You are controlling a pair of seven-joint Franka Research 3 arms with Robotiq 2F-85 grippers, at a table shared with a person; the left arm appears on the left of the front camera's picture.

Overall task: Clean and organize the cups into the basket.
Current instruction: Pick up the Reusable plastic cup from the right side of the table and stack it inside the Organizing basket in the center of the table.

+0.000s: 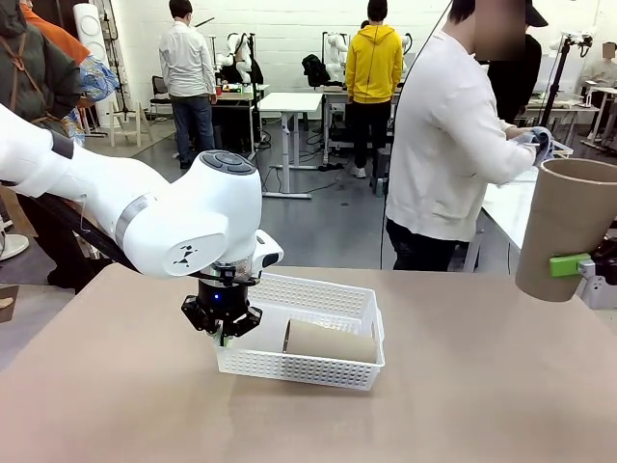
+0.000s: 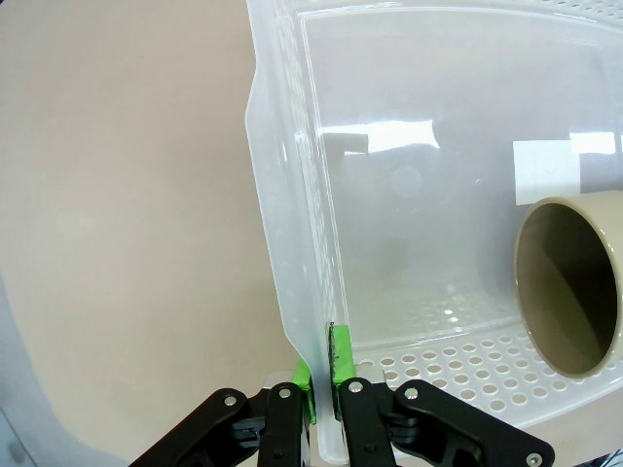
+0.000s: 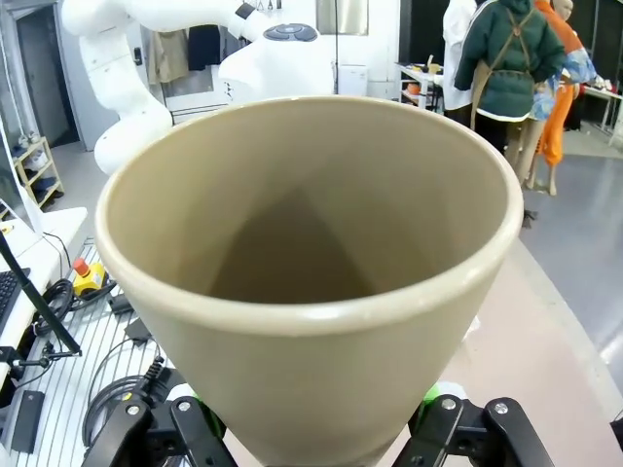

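Tan matte cup (image 1: 331,340) lies sideways in white mesh basket (image 1: 299,367).

White rounded arm (image 1: 183,227); black left hand (image 2: 321,377), green pads (image 2: 303,376).

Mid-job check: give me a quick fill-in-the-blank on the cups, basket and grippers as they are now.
1. The left gripper is ____ on the basket's side wall.
2. The tan cup in the basket lies on its ____.
3. The right gripper holds a second tan cup off to the side, so the basket holds just ____ cup.
Missing words: shut; side; one.
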